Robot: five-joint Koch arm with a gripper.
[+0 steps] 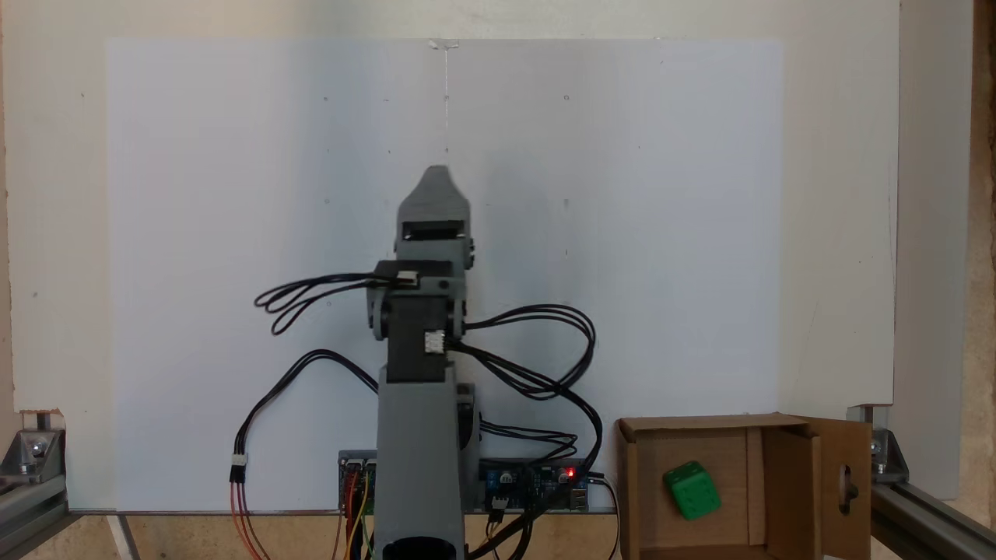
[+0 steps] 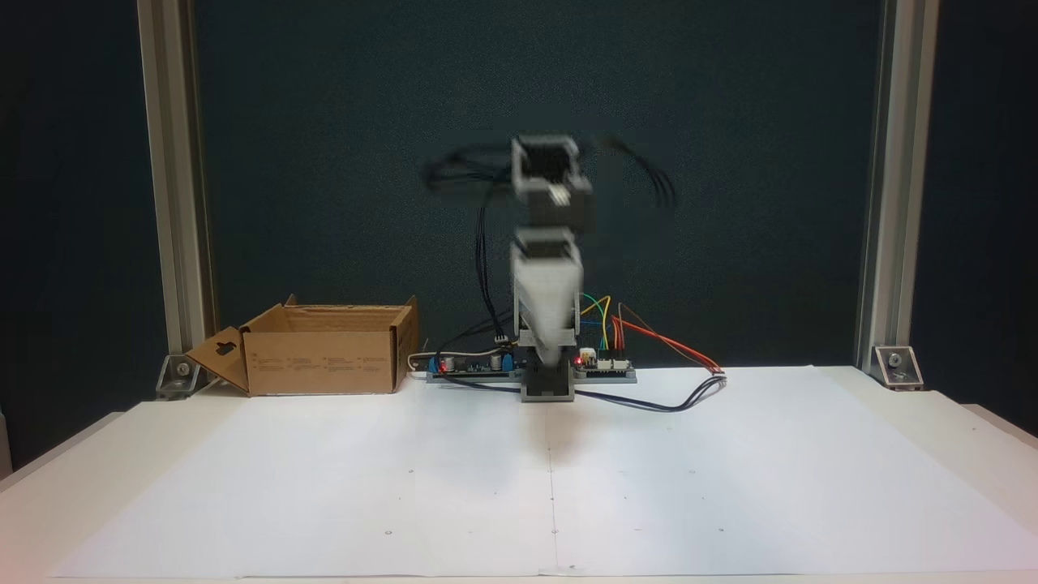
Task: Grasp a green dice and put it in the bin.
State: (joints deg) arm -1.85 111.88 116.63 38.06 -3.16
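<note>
Green dice (image 1: 692,490) inside bin (image 1: 790,498); end effector (image 1: 436,177) jaws indistinguishable.

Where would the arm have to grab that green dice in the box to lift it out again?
Probably from straight above, closing on two opposite flat faces. The green dice lies on the floor of the cardboard box, whose walls block any sideways reach. It sits skewed to the walls, so the gripper would need turning to match.

One fixed view is looking down from above the arm (image 1: 424,365); another is facing it from the table's (image 2: 324,487) front, both sharing the bin (image 1: 646,482).
</note>
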